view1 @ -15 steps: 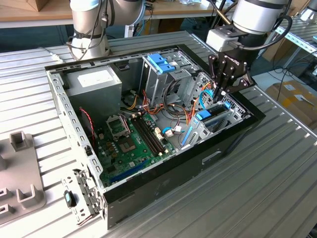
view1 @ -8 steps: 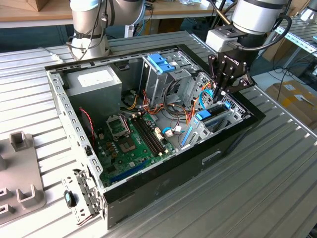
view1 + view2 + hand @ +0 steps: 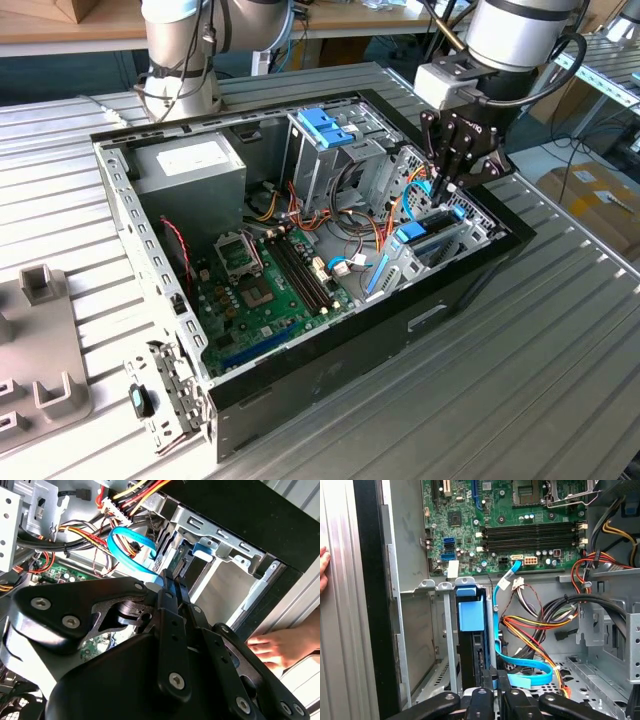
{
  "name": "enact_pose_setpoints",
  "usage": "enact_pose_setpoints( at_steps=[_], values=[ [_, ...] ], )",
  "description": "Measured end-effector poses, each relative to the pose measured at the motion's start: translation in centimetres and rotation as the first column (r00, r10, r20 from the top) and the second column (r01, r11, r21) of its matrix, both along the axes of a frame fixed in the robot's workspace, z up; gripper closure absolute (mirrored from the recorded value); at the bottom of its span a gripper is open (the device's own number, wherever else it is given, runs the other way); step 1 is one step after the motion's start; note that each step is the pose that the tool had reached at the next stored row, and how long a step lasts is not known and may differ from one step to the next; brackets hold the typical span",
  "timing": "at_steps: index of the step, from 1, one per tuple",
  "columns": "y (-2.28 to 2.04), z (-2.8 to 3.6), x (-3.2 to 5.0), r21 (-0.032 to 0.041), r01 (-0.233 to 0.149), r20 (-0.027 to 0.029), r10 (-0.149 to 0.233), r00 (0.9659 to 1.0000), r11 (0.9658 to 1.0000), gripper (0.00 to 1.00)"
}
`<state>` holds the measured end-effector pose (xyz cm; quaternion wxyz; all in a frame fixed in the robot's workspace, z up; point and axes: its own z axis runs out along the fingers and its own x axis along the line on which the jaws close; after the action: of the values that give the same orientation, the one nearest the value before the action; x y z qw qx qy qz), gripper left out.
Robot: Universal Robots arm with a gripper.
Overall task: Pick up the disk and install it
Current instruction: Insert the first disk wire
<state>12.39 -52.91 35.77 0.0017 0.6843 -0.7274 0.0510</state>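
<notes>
On the ribbed counter [image 3: 560,330], the open computer case [image 3: 330,385] fills the middle of the exterior view. At its right wall, right of frame centre, the disk [image 3: 415,233] stands on edge in a drive bay [image 3: 420,630]. Installing looks nearly done, though I cannot tell whether the disk is fully seated. The tool [image 3: 443,190] hangs just above the disk's upper end, fingers drawn together.
</notes>
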Motion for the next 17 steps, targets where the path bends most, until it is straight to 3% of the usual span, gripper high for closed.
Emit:
enact_pose_setpoints(
  at_steps=[9, 12, 17],
  values=[
    [-0.04, 0.00, -0.13, 0.0001, 0.000, 0.0024, 0.000, 1.0000, 1.0000, 0.84],
    [-0.30, -0.01, -0.57, 0.0000, -0.005, 0.0260, 0.005, 0.9996, 1.0000, 0.84],
    [-0.49, -0.02, -0.81, -0.0001, -0.011, 0.0510, 0.011, 0.9986, 0.9999, 0.84]
  ],
)
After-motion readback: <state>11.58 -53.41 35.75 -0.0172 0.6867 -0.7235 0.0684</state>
